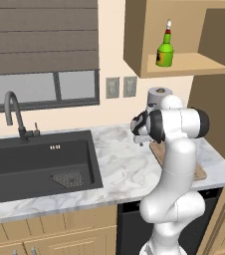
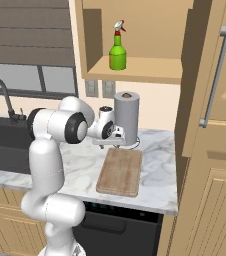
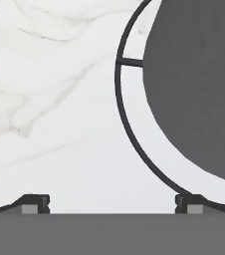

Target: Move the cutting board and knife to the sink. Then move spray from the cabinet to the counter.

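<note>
**Open gripper hangs at the board's far end**

The cutting board (image 2: 120,171) lies flat near the counter's (image 2: 157,165) right end, one short end at the front edge, the other beside the paper towel roll (image 2: 126,117). No knife can be made out. The gripper (image 2: 117,144) hangs over the board's far end, jaws spread wide and holding nothing; the hand view looks down on marble and the roll's ringed base (image 3: 134,124), so it seems to be lining up a grasp. The sink (image 1: 40,162) lies well apart at the counter's left end. The spray (image 2: 117,47) stands upright in the open cabinet (image 2: 140,70), awaiting its later turn.
</note>
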You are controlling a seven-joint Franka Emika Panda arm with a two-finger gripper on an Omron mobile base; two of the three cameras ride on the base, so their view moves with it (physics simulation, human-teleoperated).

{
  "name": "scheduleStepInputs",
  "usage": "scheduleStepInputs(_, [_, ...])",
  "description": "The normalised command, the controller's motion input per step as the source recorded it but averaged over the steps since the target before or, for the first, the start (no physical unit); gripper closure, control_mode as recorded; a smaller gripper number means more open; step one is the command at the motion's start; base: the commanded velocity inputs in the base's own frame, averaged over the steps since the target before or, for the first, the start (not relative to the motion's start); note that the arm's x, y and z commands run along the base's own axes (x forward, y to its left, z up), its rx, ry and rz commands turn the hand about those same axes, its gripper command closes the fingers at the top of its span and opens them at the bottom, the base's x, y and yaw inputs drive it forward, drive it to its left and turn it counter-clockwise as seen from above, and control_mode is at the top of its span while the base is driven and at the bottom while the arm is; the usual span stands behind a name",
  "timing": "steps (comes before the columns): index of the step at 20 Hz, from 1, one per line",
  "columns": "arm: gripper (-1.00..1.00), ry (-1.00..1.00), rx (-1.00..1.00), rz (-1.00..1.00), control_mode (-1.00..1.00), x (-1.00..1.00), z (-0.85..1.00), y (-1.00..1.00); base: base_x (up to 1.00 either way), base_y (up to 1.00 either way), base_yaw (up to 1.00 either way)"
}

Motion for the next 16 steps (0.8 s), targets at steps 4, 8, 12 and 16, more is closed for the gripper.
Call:
scheduleStepInputs(4, [-1.0,0.0,0.0,0.0,-1.0,-0.13,-0.03,0.0,0.0,0.0,0.0])
scheduleStepInputs(8, [-1.0,0.0,0.0,0.0,-1.0,-0.32,0.0,0.0,0.0,0.0,0.0])
scheduleStepInputs(12, [-1.0,0.0,0.0,0.0,-1.0,-0.34,0.0,0.0,0.0,0.0,0.0])
scheduleStepInputs(16, [-1.0,0.0,0.0,0.0,-1.0,-0.29,0.0,0.0,0.0,0.0,0.0])
